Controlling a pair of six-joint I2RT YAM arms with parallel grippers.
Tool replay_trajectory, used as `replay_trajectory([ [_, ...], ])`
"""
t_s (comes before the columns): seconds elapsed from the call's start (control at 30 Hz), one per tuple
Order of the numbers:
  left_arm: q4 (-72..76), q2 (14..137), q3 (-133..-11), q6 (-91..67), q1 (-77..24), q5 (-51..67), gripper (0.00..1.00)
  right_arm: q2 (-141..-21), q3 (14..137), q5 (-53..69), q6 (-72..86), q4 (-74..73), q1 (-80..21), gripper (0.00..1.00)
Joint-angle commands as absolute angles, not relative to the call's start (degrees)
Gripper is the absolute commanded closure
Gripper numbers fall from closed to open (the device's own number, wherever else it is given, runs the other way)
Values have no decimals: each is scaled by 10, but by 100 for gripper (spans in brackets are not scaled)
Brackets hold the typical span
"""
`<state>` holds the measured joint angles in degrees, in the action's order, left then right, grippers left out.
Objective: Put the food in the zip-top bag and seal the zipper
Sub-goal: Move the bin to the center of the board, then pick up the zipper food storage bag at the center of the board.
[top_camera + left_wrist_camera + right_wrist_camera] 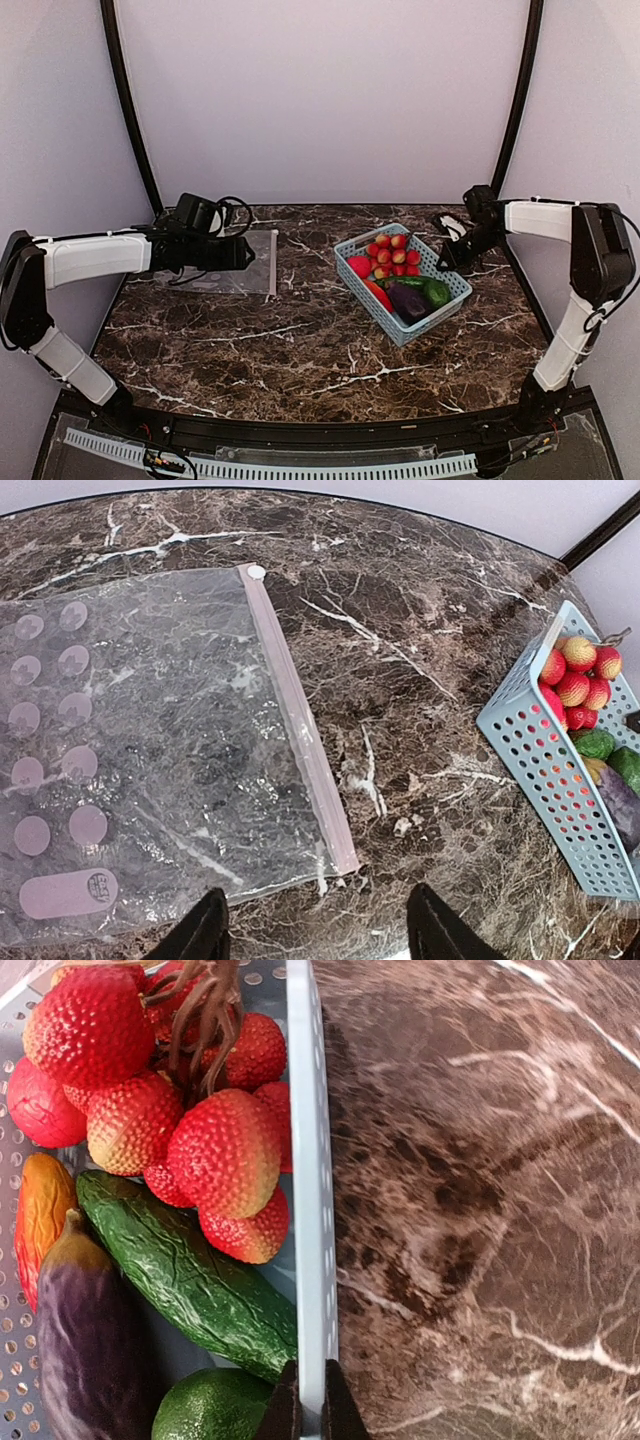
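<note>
Left gripper (318, 905) part open — zip-top bag (170, 730) flat just ahead. Right gripper (310, 1385) pinched narrow on basket (305, 1110) wall — berries (225, 1150) just inside.

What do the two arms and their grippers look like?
Both arms have white tubular links joined by black joint housings. The left arm carries looping black cables at its wrist; the left gripper has dark tapered fingers. The right gripper is black too.

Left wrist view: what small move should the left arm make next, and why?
Probably lower the left gripper onto the zipper to grip the mouth edge: its jaws are open just off that strip, the zip-top bag lies flat and empty, and the food sits in the basket.
</note>
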<state>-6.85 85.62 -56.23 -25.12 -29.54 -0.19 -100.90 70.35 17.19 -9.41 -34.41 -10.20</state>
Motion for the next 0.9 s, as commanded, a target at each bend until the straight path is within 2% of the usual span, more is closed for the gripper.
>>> replay_trajectory([
  [0.0, -76, 866, -587, -276, -302, -30, 40, -971, 652, 154, 20, -325, -52, 100],
  [0.17, -85, 899, -619, -299, -317, -53, 41, -921, 595, 176, 46, -301, -23, 100],
  [0.23, -91, 916, -640, -297, -326, -64, 41, -901, 579, 222, 39, -294, -23, 100],
  [0.33, -113, 954, -673, -294, -341, -81, 40, -888, 577, 260, 23, -300, -24, 84],
  [0.4, -145, 982, -706, -292, -351, -102, 35, -887, 585, 258, 7, -307, -24, 74],
  [0.57, -244, 1083, -831, -279, -372, -187, 31, -868, 598, 242, -26, -321, -16, 58],
  [0.7, -374, 1180, -954, -268, -376, -248, 36, -834, 594, 222, -41, -312, -13, 45],
  [0.87, -400, 1237, -1016, -263, -376, -285, 44, -792, 535, 302, -90, -266, -13, 19],
])
